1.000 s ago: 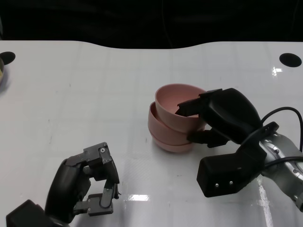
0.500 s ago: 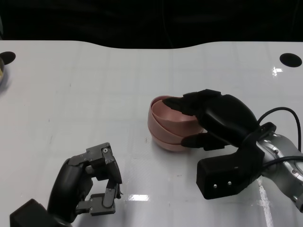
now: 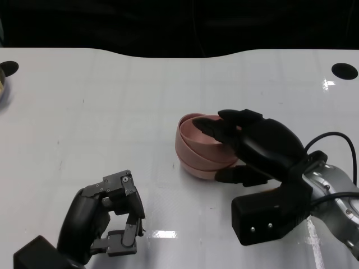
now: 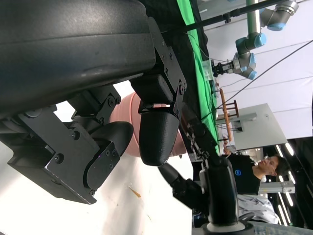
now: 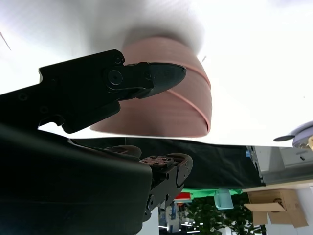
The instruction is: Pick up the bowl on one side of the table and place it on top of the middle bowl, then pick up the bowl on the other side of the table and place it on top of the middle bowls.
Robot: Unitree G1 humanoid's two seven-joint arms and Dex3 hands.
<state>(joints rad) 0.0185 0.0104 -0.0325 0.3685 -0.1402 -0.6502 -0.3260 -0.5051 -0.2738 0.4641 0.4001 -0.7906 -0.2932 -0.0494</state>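
A stack of pink bowls stands near the table's middle. The top pink bowl lies nested in it, slightly tilted. My right hand reaches in from the right and has let go of this top bowl, with fingers over its far rim and the thumb low beside the stack. In the right wrist view, a finger lies along the side of the pink bowls. My left hand rests at the lower left, well apart from the stack, fingers curled in around nothing. The left wrist view shows the bowls behind its fingers.
The white table has a black round hole at the far right and another at the far left. Part of a dish shows at the left edge. A person stands beyond the table in the left wrist view.
My right hand has lowered the tilted top bowl into the stack, where it now sits nearly level and nested. The left hand has stayed in place.
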